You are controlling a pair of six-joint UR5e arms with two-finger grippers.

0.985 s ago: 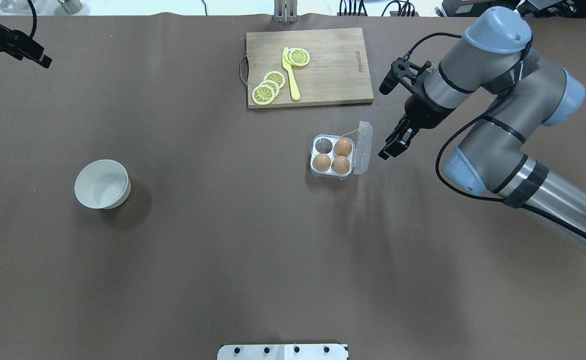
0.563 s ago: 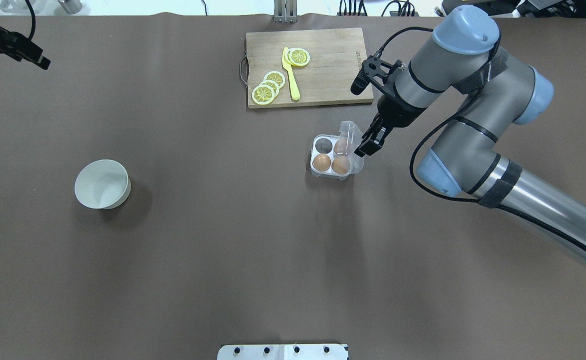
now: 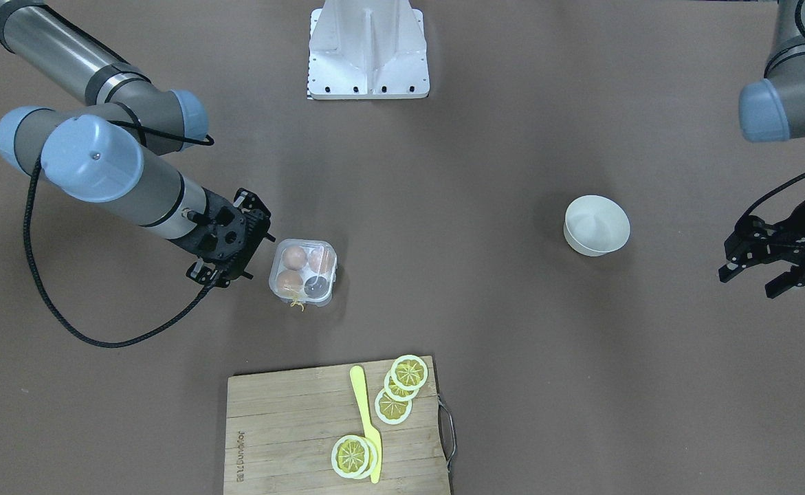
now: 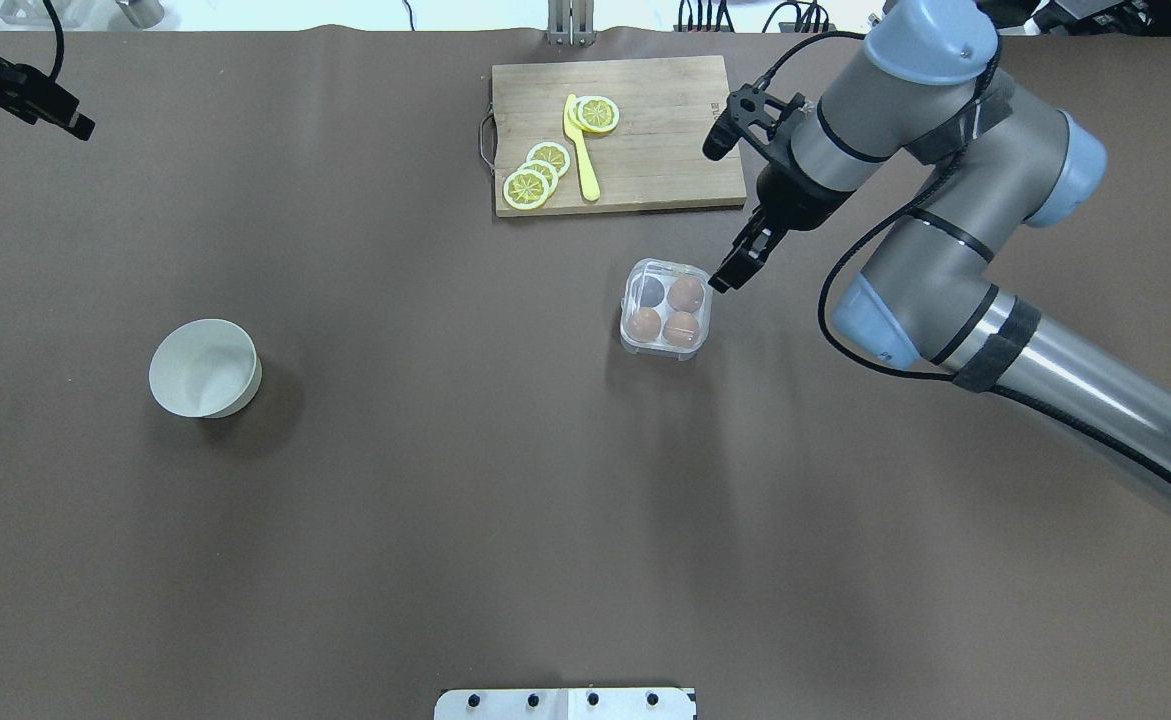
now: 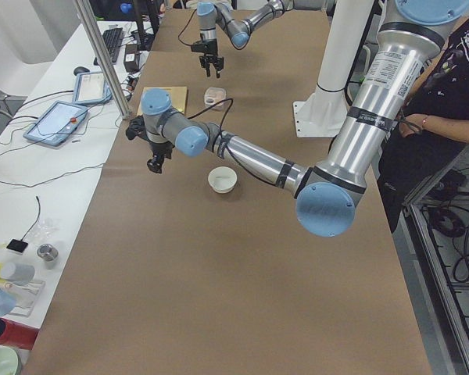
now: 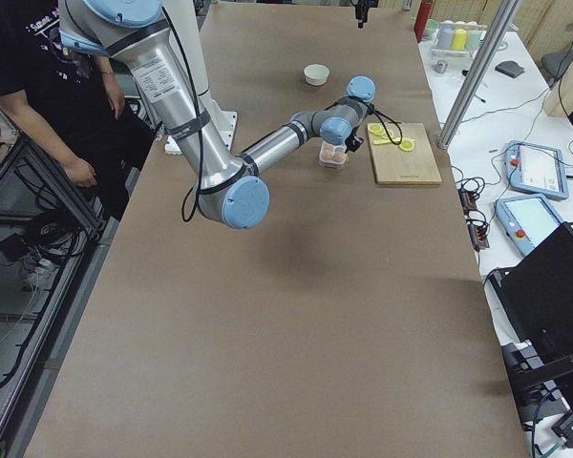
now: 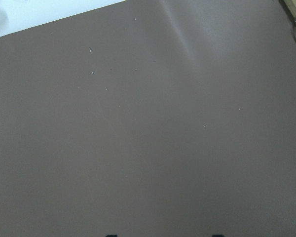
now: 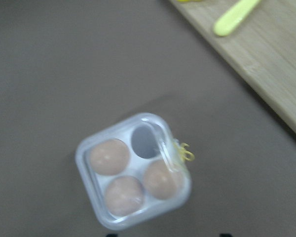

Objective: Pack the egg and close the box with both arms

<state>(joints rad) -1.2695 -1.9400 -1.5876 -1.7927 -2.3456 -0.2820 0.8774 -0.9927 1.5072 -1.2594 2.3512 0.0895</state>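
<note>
Nearest the robot on the left, one white bowl point(image 4: 245, 395) stands on the surface point(image 4: 445, 520) with nothing in it, well apart from everything else.

Further out and right of centre sits the one box point(image 4: 660, 352). Its clear lid point(image 8: 138, 170) lies down over the tray, and the yellow string point(image 8: 186, 153) hangs at its far edge. Of its four cells, three hold eggs point(image 4: 685, 293) and the far-left cell point(image 4: 652, 290) shows bare grey. Whether the lid is latched cannot be told.

Just beside the box's far-right corner hangs the right gripper point(image 4: 728, 275). Its tips show apart at the edge of the wrist view with nothing between them. I judge it is placed there to tend the lid, perhaps to press it home.

Beyond the box lies one wooden board point(image 4: 665, 150) carrying one yellow knife point(image 4: 585, 165) and lemon slices point(image 4: 526, 188). There are about five slices, overlapping so the count is unsure. None of these has a part in the task.

Far left, the left gripper point(image 3: 749, 283) hovers with its jaws apart and empty, over bare surface, too distant to steady the box.
</note>
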